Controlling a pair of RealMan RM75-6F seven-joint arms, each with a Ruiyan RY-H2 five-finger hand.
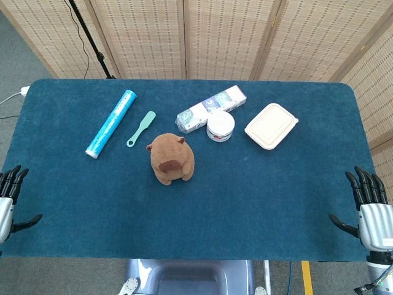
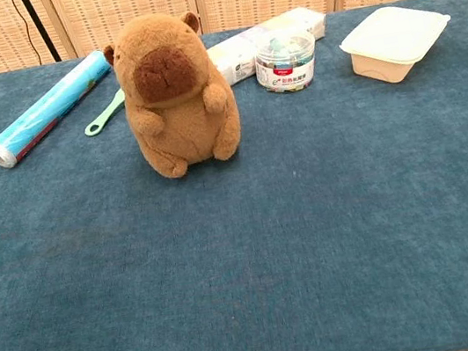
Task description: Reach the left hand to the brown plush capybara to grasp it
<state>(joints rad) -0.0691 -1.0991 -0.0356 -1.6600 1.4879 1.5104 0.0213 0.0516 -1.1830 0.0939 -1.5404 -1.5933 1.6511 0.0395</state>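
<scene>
1. Capybara [image 1: 171, 159] first, since that's the one that matters: the brown plush is sitting upright on the blue tablecloth [image 1: 258, 203], a bit left of the table's middle, facing the robot. Nothing is touching it. In the chest view [image 2: 172, 92] it's standing tall in front of the other stuff.
2. Going from the left edge: the left hand [image 1: 9, 200] is hanging off the near left corner of the table, fingers spread apart and pointing up, holding nothing. It's well apart from the plush. The chest view isn't showing it at all.
3. Next, a blue roll [image 1: 111, 123] is lying at an angle on the far left part of the cloth, also visible in the chest view [image 2: 49, 107].
4. Just right of that, a little mint green spatula [image 1: 142, 128] is lying flat, between the roll and the plush.
5. Behind and right of the plush, a long white packet [image 1: 210, 108] is lying slanted, and a round clear jar [image 1: 220, 126] is sitting right against its front side.
6. Further right, a cream lidded food box [image 1: 271, 125] is sitting by itself.
7. At the far right, the right hand [image 1: 368, 206] is hovering by the near right corner, fingers splayed wide, gripping nothing.
</scene>
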